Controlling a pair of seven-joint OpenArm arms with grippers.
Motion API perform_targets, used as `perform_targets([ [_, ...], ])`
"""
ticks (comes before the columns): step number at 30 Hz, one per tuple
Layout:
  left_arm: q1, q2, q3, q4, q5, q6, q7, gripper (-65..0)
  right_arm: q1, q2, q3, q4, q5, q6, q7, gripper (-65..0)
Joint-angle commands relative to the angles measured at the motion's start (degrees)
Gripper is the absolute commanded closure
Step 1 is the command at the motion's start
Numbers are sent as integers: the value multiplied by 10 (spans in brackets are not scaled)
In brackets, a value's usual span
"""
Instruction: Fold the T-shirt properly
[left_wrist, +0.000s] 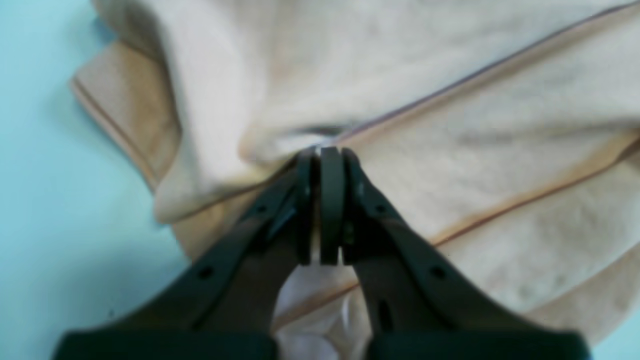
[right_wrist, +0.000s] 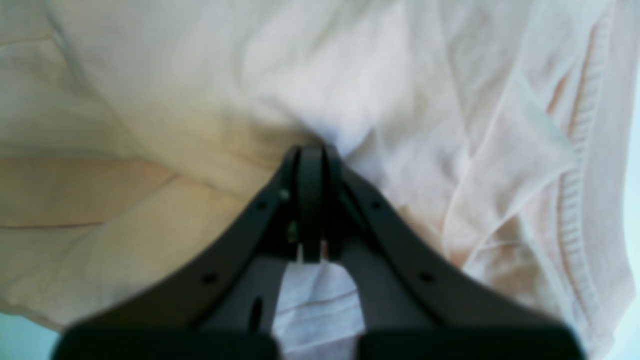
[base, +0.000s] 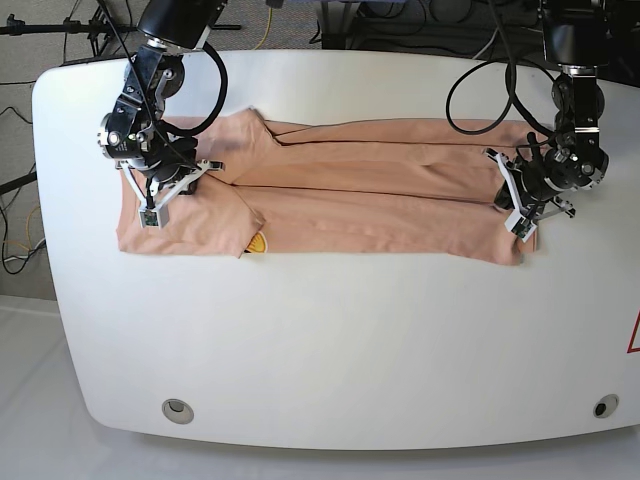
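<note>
The peach T-shirt (base: 380, 190) lies stretched in a long band across the far half of the table, its sides folded in lengthwise. My left gripper (base: 520, 207) is at the band's right end in the base view. In its wrist view the jaws (left_wrist: 322, 152) are shut on a hemmed fold of the T-shirt (left_wrist: 450, 165). My right gripper (base: 168, 185) is at the left end, near the sleeve. Its jaws (right_wrist: 311, 150) are shut on a pinch of the T-shirt (right_wrist: 200, 100), with the ribbed neck (right_wrist: 580, 165) to the right. A small yellow tag (base: 258, 241) peeks out at the front edge.
The white table (base: 330, 340) has rounded corners and two round holes near its front edge (base: 177, 409) (base: 600, 406). Cables and stands crowd the floor behind the far edge (base: 400, 20).
</note>
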Motion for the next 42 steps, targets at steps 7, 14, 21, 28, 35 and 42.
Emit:
perform_targets([
  [7, 15, -22, -8, -17, 58, 2, 86, -4, 2, -10, 0, -4, -28, -6, -40, -13],
  [14, 15, -23, -29, -17, 58, 1, 84, -4, 3, -10, 0, -4, -28, -6, -40, -13],
  [21, 15, -23, -29, -17, 59, 1, 71, -4, 3, -10, 0, -2, -28, -6, -40, -13],
  [28, 15, -22, -30, -13, 57, 0, 71, -4, 3, -10, 0, -1, -26, -2, -40, -13],
  [35, 15, -18, -38, -13, 55, 0, 70, -3, 13, -8, 0, 4, -26, 0, -39, -13],
  [42, -5, -4, -50, -2, 57, 0, 70, -3, 15, -8, -1, 16, -26, 0, -42, -13],
])
